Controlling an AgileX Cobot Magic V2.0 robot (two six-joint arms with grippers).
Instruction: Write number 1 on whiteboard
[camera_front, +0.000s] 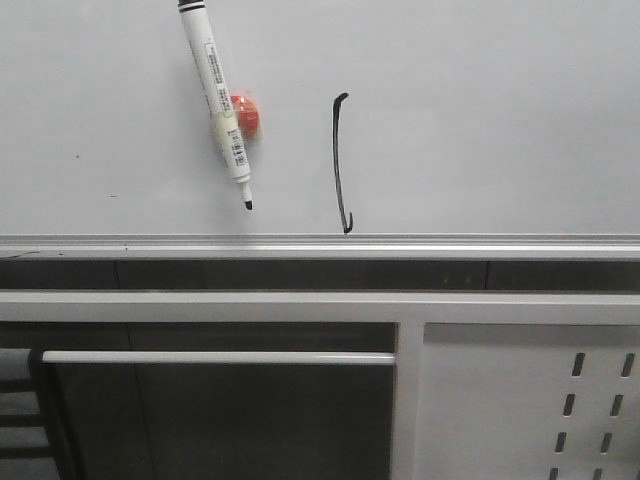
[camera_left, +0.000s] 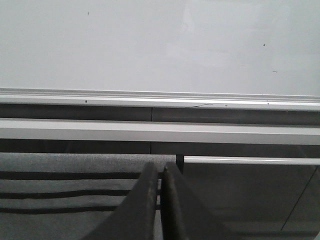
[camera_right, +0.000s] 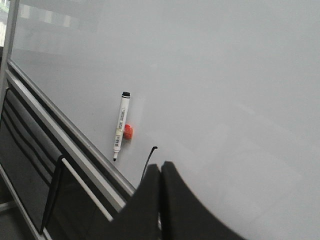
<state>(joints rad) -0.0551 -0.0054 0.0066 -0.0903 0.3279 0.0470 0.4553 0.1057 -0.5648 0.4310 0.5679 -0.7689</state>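
Glossy and pale, the whiteboard (camera_front: 480, 110) fills the upper half of the front view, ending in a silver edge strip above a grey metal panel (camera_front: 520, 400) with slot holes. On the board stands the number 1 (camera_front: 340, 165), a thin black stroke with a flick at the top and a hook just above the strip. To its left lies a white marker pen (camera_front: 222, 110), tip uncapped and pointing toward the strip, beside a small orange object (camera_front: 247, 115) that touches its barrel. What that object is cannot be made out. Neither arm shows in this view, and with the stroke drawn and the pen set down the writing looks finished.

From the left wrist, the left gripper (camera_left: 160, 200) has its fingers pressed together on nothing, aimed at the striped grey cloth and dark panel below the board and held off its edge, probably parked clear.

From the right wrist, the right gripper (camera_right: 160, 200) is likewise closed and empty. It hangs over the board, its dark fingers covering the lower end of the stroke, the pen well apart from it.
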